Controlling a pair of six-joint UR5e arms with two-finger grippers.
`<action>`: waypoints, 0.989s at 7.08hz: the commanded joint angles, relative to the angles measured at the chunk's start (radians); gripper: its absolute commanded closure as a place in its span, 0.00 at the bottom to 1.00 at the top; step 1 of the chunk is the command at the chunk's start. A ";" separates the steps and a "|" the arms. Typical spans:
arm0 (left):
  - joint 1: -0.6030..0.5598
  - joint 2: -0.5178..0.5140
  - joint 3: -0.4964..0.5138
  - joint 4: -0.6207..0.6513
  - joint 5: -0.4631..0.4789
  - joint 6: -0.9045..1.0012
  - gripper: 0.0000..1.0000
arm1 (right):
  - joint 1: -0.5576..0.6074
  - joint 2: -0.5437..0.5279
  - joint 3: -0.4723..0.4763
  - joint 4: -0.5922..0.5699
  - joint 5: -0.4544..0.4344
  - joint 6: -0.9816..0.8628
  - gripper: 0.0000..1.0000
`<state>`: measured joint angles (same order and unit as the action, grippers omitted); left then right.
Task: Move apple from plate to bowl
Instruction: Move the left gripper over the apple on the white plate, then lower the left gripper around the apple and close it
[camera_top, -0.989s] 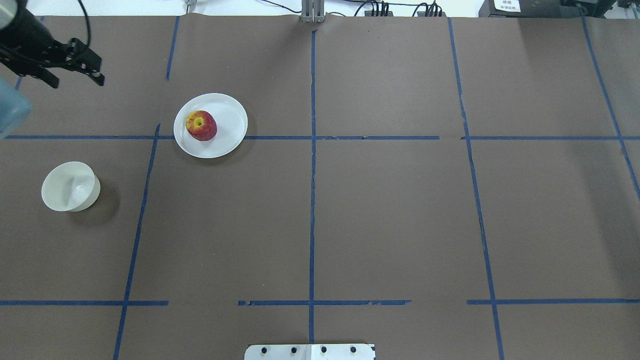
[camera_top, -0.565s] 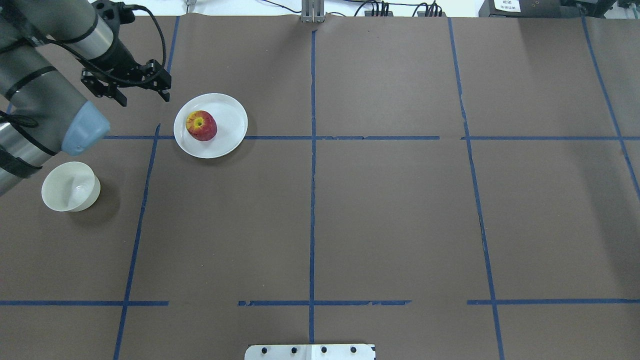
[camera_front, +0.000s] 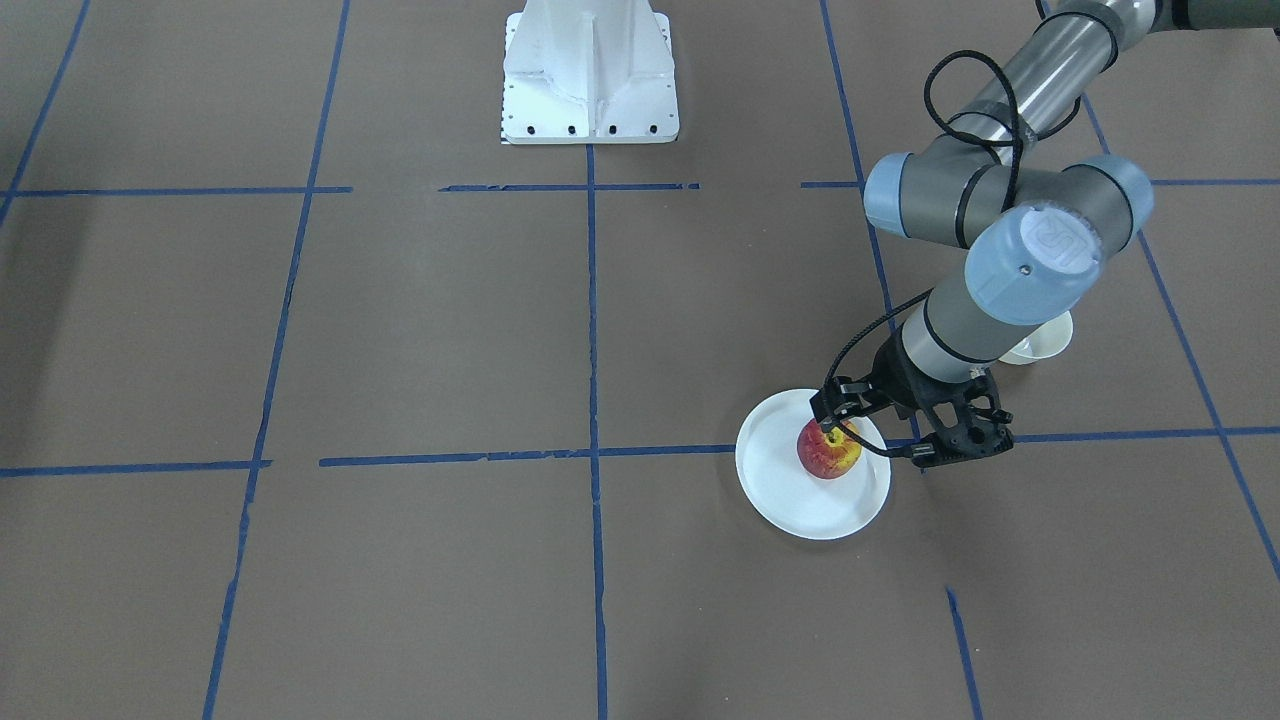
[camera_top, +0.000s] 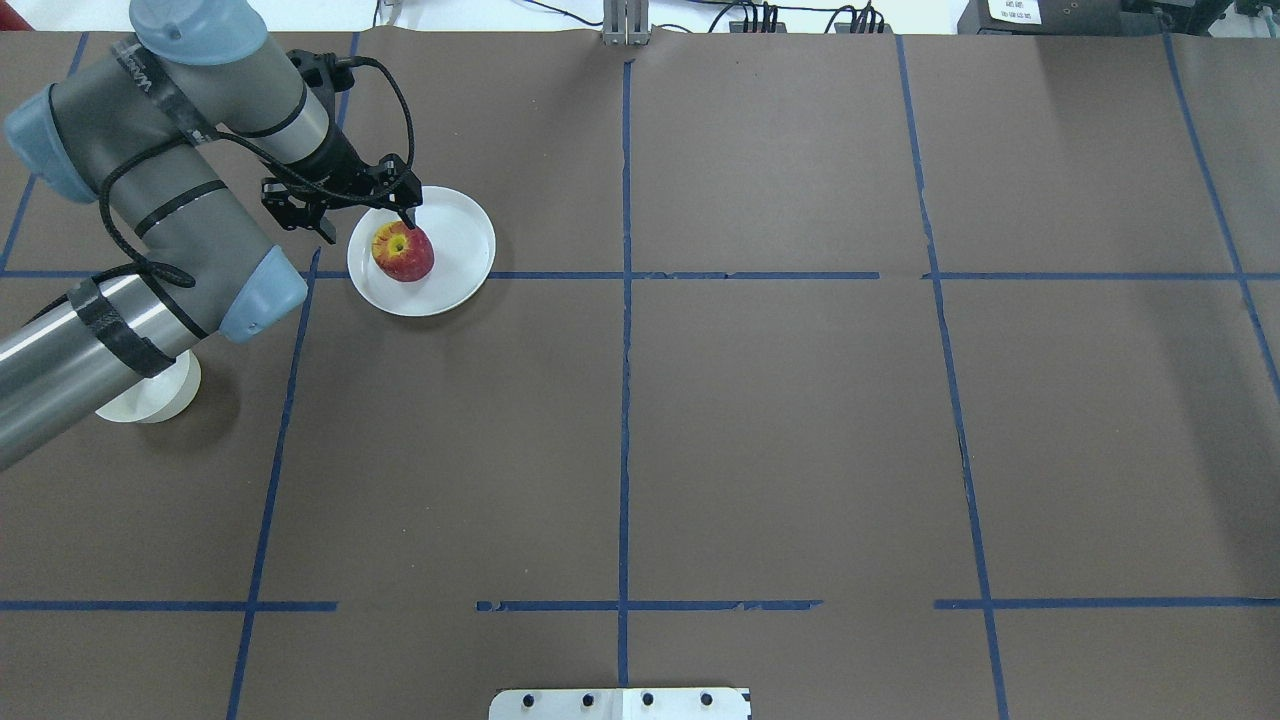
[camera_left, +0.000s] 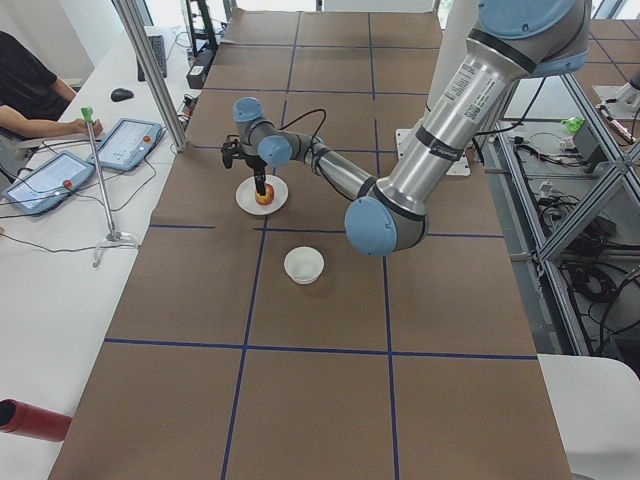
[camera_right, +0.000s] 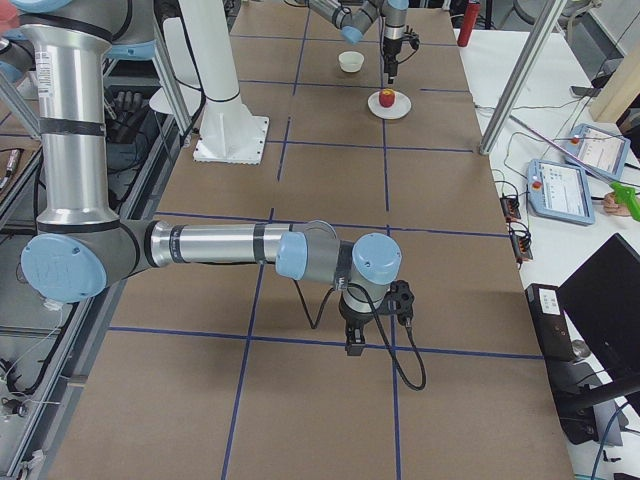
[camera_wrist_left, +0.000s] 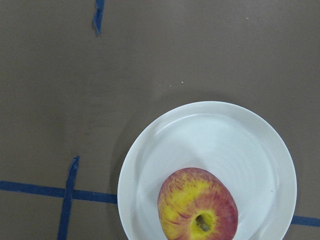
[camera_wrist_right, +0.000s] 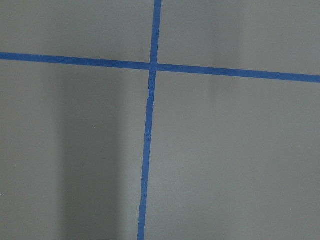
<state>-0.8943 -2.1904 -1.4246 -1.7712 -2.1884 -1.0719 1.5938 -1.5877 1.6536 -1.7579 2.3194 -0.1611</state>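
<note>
The red and yellow apple (camera_top: 403, 251) lies on the left part of the white plate (camera_top: 455, 240). My left gripper (camera_top: 365, 222) is open and empty, and hovers over the plate's far left edge. One fingertip (camera_top: 409, 216) is just above the apple. In the front view the gripper (camera_front: 880, 442) stands beside the apple (camera_front: 828, 452). The left wrist view shows the apple (camera_wrist_left: 199, 205) on the plate (camera_wrist_left: 225, 135), with no fingers. The cream bowl (camera_top: 150, 400) is half hidden under my left arm. My right gripper (camera_right: 354, 338) shows only in the exterior right view, open and empty.
The table is covered in brown paper with a grid of blue tape lines (camera_top: 624, 300). The robot's white base plate (camera_top: 620, 703) sits at the near edge. My left arm's elbow (camera_top: 255, 290) hangs between the plate and the bowl.
My left arm has swung in from the far left edge to the plate. Its open gripper is now over the apple's side, and the arm now covers part of the bowl.
</note>
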 joint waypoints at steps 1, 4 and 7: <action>0.038 -0.031 0.041 -0.004 0.072 -0.025 0.00 | 0.000 0.000 0.000 0.000 0.000 0.000 0.00; 0.043 -0.032 0.104 -0.074 0.079 -0.025 0.00 | 0.000 0.000 0.000 0.000 0.000 0.000 0.00; 0.061 -0.032 0.110 -0.083 0.079 -0.026 0.00 | 0.000 0.000 0.000 0.000 0.000 0.000 0.00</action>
<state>-0.8410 -2.2217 -1.3203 -1.8475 -2.1093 -1.0978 1.5938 -1.5877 1.6536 -1.7579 2.3194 -0.1611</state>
